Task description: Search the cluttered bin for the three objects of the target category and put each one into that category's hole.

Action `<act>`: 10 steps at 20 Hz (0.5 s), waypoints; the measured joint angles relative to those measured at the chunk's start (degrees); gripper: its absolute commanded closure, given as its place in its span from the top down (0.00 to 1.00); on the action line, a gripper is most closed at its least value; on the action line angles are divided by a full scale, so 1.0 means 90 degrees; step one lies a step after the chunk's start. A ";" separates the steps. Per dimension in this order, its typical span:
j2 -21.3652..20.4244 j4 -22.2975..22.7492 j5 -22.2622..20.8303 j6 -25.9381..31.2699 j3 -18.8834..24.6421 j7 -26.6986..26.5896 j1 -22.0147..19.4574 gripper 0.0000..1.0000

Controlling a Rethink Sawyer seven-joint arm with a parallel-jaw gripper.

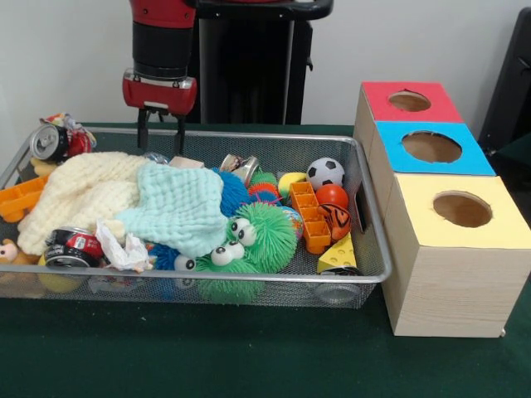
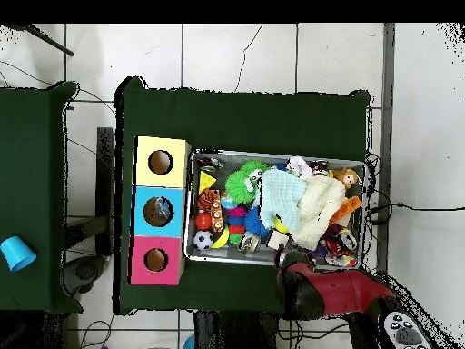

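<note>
Gripper (image 1: 162, 131): I see black fingers parted, holding nothing, hovering above the wire mesh bin (image 1: 371, 217) at 12 o'clock.
Below it: shiny plastic packet (image 1: 79, 195).

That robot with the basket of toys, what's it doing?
The gripper hangs open over the back edge of the wire basket, holding nothing. The basket is packed with toys, cans, a mint cloth and a cream cloth. Beside it stand red, blue and yellow holes in boxes.
</note>
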 measured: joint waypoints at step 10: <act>0.0001 -0.0003 -0.0003 0.0001 0.0001 0.0000 -0.0078 1.00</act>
